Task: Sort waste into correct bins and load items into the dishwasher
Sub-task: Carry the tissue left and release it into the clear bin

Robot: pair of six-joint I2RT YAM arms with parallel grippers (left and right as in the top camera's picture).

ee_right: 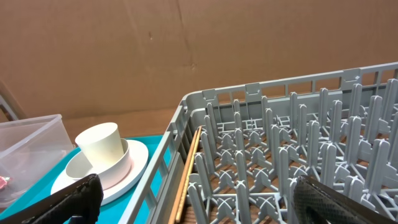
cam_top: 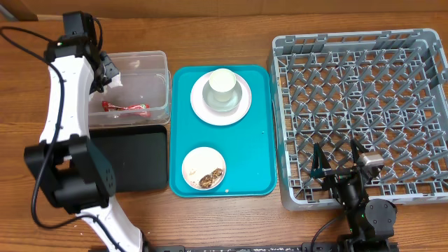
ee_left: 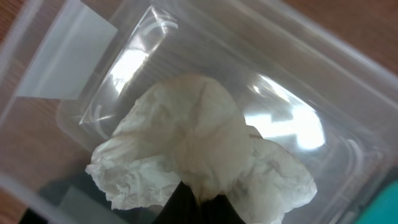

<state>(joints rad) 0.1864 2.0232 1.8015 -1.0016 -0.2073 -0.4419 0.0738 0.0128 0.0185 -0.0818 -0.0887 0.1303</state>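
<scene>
The teal serving tray [cam_top: 262,133] lies in the middle of the wooden table [cam_top: 210,35]; everything else is placed from it. Left of the tray's far half stands the clear plastic tub [cam_top: 150,66]; the left gripper [cam_top: 108,70] hangs over the tub's left end, its dark fingers [ee_left: 186,205] pinched together on the crumpled white napkin [ee_left: 199,143], which is held above the tub's floor; whether the napkin touches that floor cannot be told. A red snack wrapper [cam_top: 126,107] lies inside the tub, along its near wall. Left of the tray's near half sits the black tray [cam_top: 133,161], touching or just beside the tub.

On the tray's far half rests the round white plate [cam_top: 241,108]; a faintly pink bowl [ee_right: 121,165] sits on it and the white cup [cam_top: 222,82] stands upright in that bowl. On the tray's near half is a small white bowl [cam_top: 192,162] holding brown food scraps [cam_top: 210,177] and pale crumbs.

Right of the tray stands the grey dish rack [cam_top: 364,84], its pegs bare; the right gripper [cam_top: 339,164] hovers at the rack's near edge, fingers spread wide apart and holding nothing.
</scene>
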